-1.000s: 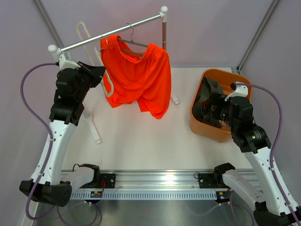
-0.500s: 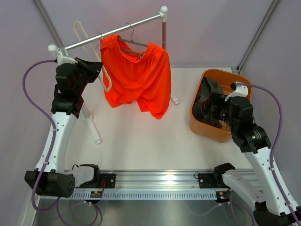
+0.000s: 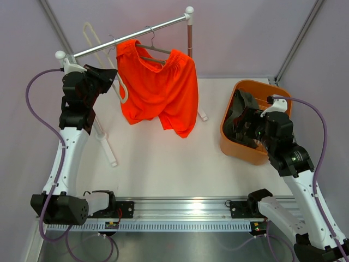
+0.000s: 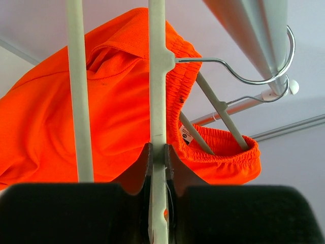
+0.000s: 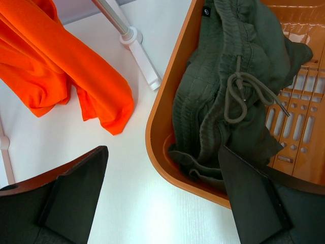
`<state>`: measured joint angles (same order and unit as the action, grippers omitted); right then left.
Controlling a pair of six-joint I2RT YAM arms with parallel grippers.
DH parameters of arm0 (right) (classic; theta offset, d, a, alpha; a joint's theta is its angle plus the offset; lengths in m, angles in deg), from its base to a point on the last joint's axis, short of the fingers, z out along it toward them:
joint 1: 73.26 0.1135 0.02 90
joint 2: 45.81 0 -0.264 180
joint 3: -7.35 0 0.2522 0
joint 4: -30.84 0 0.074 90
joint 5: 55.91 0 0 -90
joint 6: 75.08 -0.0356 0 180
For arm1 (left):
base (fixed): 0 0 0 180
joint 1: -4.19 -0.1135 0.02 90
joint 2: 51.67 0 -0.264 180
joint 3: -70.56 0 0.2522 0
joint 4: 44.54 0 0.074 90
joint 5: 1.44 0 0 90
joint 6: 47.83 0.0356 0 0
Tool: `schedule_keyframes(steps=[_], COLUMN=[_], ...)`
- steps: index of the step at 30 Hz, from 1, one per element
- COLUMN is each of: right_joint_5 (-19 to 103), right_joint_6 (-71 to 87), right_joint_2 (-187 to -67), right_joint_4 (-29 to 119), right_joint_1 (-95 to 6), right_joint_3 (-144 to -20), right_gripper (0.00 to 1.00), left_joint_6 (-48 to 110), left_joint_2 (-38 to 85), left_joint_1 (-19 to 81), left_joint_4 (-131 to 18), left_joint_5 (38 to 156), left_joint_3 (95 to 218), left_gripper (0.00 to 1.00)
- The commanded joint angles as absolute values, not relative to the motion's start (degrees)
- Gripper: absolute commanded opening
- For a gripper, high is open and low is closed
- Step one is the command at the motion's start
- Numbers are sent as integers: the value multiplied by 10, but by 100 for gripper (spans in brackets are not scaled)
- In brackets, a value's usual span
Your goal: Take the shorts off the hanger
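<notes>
**A:** How far along are we?

**B:** By my reading, the dark green shorts are already off their hanger. The orange shorts (image 3: 158, 90) hang at upper centre of the top view. Their waistband is threaded on the hanger (image 3: 154, 50), and its hook is over the rail (image 3: 131, 35). Only the return of the emptied hanger to the rail is left to do.

**A:** Start at the left. What is the left pincer (image 4: 157, 152) doing?

**B:** It's up at the left end of the rail, clamped shut on a bar. In my left wrist view that bar is the cream hanger (image 4: 157, 76), not the grey one. So I'm gripping the emptied hanger for this job.

**A:** And where are the orange shorts from there?

**B:** Just to its right in the top view, near but not held. In the wrist view they fill the frame behind the cream bar. The grey hanger's arms run down to the lower right inside the waistband. I can't tell whether any cloth brushes the fingers.

**A:** What about the right side?

**B:** The right pincer (image 5: 162, 150) is wide open and holds nothing. It hovers over the near rim of the basket (image 3: 240, 150) at right of frame. The dark green shorts lie inside the basket. The orange shorts are well apart from them, up and to the left, with one hem showing at upper left of the right wrist view.
</notes>
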<state>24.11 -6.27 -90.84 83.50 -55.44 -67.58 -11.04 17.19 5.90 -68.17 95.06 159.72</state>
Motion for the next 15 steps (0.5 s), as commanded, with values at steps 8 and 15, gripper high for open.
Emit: schedule_keyframes(steps=[8, 15], right_joint_5=[249, 285], right_joint_6=[-61, -50], right_joint_2=[-919, -945], right_joint_4=[832, 820], right_joint_1=[-556, -556], right_joint_3=[-700, -736], right_gripper=[100, 100], left_joint_6=[-98, -78], left_joint_2=[122, 98], left_joint_1=[56, 56], left_joint_4=[-651, -658], left_joint_5=[959, 981], left_joint_3=[1565, 1542], left_gripper=[24, 33])
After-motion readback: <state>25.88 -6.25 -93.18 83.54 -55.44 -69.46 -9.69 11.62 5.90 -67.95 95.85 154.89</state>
